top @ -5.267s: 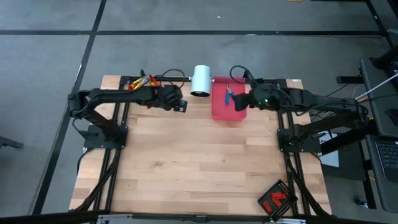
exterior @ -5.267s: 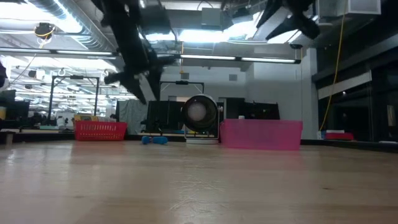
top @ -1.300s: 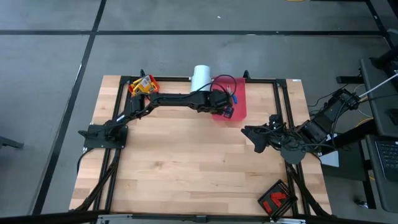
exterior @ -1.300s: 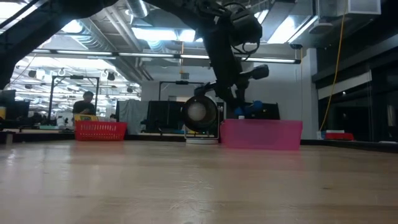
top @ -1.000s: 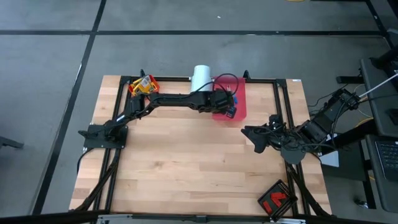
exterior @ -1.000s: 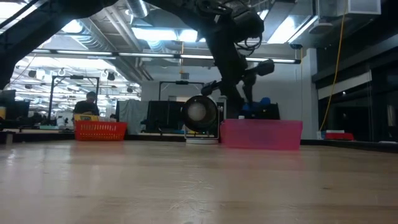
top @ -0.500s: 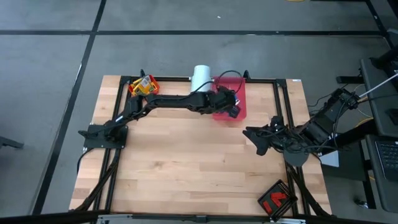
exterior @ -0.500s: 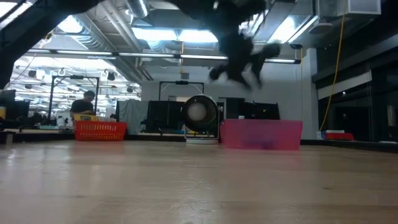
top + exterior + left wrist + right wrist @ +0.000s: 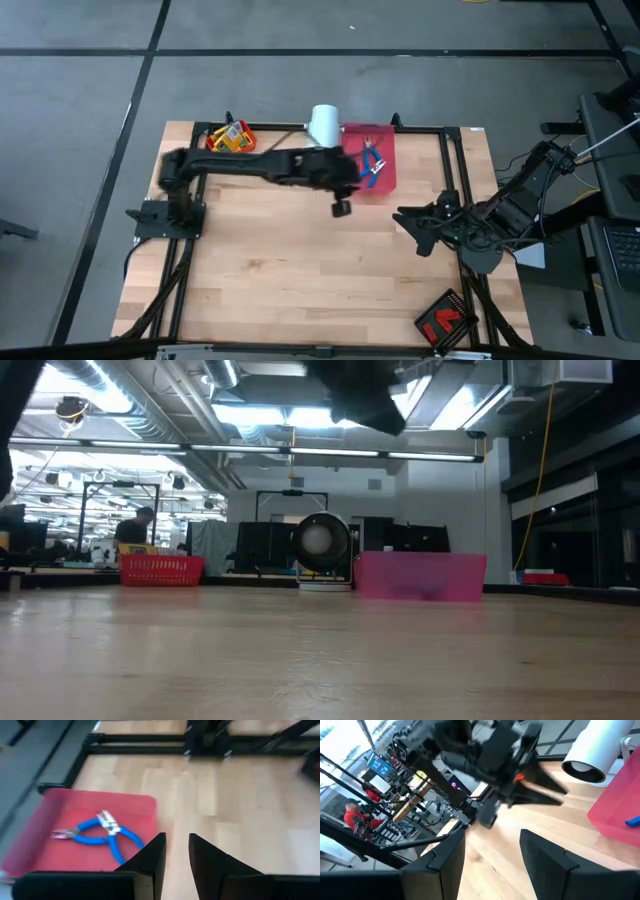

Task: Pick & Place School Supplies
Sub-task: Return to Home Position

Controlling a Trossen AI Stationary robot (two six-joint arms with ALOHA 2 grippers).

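Observation:
Two blue-handled pliers (image 9: 370, 166) lie crossed on the floor of the red bin (image 9: 388, 150) at the table's far edge; the left wrist view shows the pliers (image 9: 102, 834) in the bin (image 9: 65, 807). My left gripper (image 9: 341, 206) hangs in the air just off the bin's near left corner. Its fingers (image 9: 176, 851) stand narrowly open with nothing between them. Yellow-orange boxes (image 9: 230, 137) sit in a red basket at the far left corner. My right gripper (image 9: 408, 226) waits open (image 9: 492, 847) above the table's right side.
A white cylinder (image 9: 323, 126) lies beside the red bin's left wall, its open end facing the low camera (image 9: 320, 542). A black tray with red pieces (image 9: 445, 320) sits at the near right corner. Bare wood (image 9: 300, 270) spreads across the middle and near side.
My left gripper, which held blue pliers low over the red bin, has let go of them, and they now lie in the bin. It has then risen, rolled about its own axis, and drawn back toward the table's near side and left, off the bin.

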